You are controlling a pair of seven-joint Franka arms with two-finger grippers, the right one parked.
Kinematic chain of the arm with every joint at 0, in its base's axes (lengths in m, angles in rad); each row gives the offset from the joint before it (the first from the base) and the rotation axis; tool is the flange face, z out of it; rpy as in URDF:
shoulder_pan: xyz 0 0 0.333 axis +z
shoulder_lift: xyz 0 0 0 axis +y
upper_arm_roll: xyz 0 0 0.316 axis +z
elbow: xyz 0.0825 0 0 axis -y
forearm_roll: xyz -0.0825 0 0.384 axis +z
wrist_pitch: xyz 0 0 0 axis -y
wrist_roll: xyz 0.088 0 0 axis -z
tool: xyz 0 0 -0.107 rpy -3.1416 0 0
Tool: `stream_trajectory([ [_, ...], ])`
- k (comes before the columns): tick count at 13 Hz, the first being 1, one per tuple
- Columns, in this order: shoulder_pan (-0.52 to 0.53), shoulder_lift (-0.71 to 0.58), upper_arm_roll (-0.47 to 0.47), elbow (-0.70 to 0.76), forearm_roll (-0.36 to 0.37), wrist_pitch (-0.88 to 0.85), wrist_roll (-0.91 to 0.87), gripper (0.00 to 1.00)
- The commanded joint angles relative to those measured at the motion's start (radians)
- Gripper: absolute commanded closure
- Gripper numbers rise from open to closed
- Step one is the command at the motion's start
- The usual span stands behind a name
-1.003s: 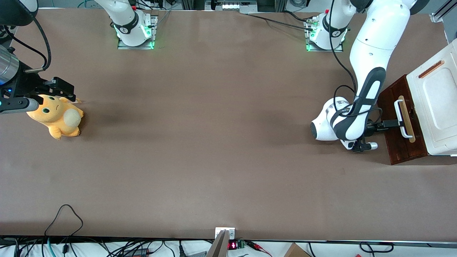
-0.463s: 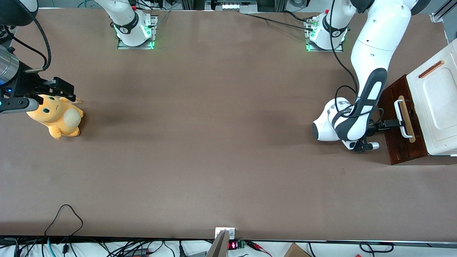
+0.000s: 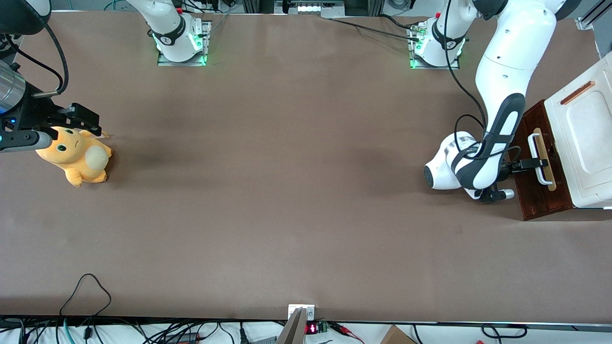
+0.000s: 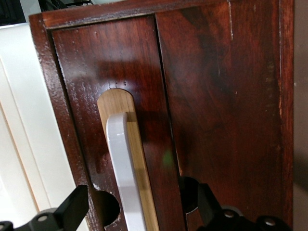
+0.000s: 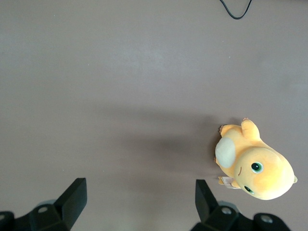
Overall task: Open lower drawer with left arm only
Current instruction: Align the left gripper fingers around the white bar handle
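Your gripper (image 4: pixel 137 211) sits with its jaws spread apart, one finger (image 4: pixel 72 209) on each side of the white handle (image 4: pixel 124 173), which runs straight between them over its pale wooden strip (image 4: pixel 139 159). Nothing is clamped yet. The lower drawer (image 3: pixel 538 191) shows no pale inside under the white cabinet top (image 3: pixel 585 138), so you should judge it hardly opened, if at all. What is left for your left arm (image 3: pixel 502 95): close on the handle, then pull.
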Motion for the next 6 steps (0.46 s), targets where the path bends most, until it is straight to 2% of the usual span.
stream_trajectory([
  [1,0.006,-0.007,-0.003,-0.011,0.018,0.009,-0.01,0.0],
  [6,0.01,-0.013,-0.003,-0.012,0.016,0.006,-0.013,0.04],
])
